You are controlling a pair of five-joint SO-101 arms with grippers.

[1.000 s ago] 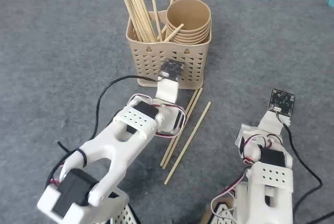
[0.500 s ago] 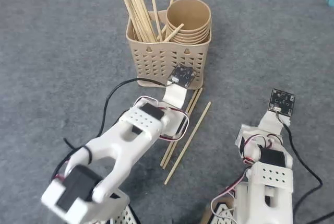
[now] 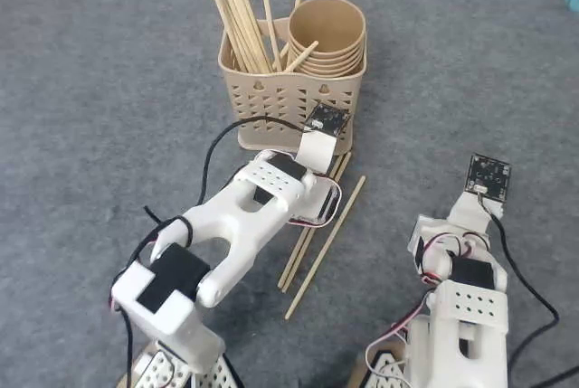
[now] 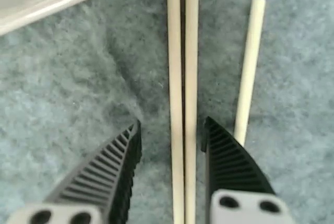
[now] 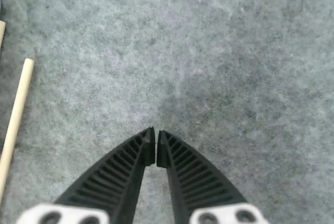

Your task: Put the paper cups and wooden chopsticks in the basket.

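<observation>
Where the white left arm (image 3: 244,225) leans forward over the grey carpeted table (image 3: 109,89), the left gripper (image 4: 172,123) hangs low above a pair of pale wooden chopsticks (image 4: 182,51); the two sticks lie side by side on the carpet, touching along their length. The gripper's black ribbed fingers (image 4: 117,161) stand apart, one on each side of the pair, with nothing clamped between them; whether either finger touches a stick cannot be told. A third loose wooden chopstick (image 4: 248,67) lies just beside the pair, outside the fingers, running nearly the same way.

The beige perforated plastic basket (image 3: 289,103) stands upright just beyond the far ends of the loose sticks; the far end of the pair lies close to its base. Inside it, a nested stack of brown paper cups (image 3: 327,31) fills one side; a bundle of wooden chopsticks (image 3: 240,22) stands leaning in the other side, with the tips well above the rim.

The white right arm (image 3: 461,298) sits well apart from the basket; the right gripper (image 5: 156,131) has its fingers together with nothing between them, above the carpet; one loose chopstick lies off to its side.
</observation>
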